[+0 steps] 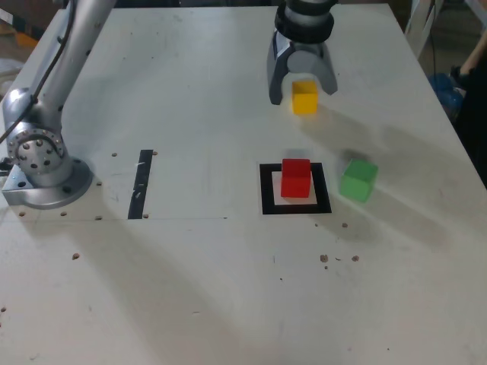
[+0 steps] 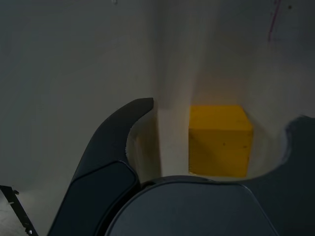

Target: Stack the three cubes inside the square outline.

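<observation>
While the red cube [image 1: 296, 179] sits inside the square outline [image 1: 267, 190], the yellow cube [image 1: 304, 96] lies well beyond it on the table, between the parted jaws of the gripper [image 1: 303, 85], nearer one finger, not yet clamped.

The exterior view is evenly lit but soft; the green cube [image 1: 358, 179] is blurred, and a broad diffuse shadow is cast beyond it. The wrist view is dim, with the yellow cube [image 2: 220, 140] shaded.
</observation>
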### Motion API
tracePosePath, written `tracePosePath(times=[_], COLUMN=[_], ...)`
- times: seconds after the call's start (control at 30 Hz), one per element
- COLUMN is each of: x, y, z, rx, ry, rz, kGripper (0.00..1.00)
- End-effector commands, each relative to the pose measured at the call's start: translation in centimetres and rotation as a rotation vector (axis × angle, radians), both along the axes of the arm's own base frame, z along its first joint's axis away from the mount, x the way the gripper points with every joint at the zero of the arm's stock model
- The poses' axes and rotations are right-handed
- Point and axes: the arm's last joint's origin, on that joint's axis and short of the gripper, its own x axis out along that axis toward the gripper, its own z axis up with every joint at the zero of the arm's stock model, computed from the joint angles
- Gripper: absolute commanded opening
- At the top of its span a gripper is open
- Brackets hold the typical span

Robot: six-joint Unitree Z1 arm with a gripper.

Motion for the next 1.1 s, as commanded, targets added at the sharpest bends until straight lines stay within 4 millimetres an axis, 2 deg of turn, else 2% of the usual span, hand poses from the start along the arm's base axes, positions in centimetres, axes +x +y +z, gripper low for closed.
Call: tracePosePath(times=[0.0, 0.23, 0.5, 0.67, 0.87, 0.97, 1.07], x=[0.1, 0.2, 0.5, 0.5, 0.1, -0.3, -0.8], y=[0.0, 0.1, 0.1, 0.0, -1.0, -2.5, -4.7], z=[-0.2, -0.8, -0.8, -0.5, 1.5, 3.1, 4.6], rx=[-0.001, 0.004, 0.008, 0.0, 0.013, 0.017, 0.016], ry=[0.006, 0.013, -0.015, -0.033, -0.06, -0.072, -0.072], rz=[-0.002, -0.004, -0.003, -0.003, -0.022, -0.044, -0.074], kGripper=[0.7, 0.57, 0.33, 0.26, 0.17, 0.15, 0.15])
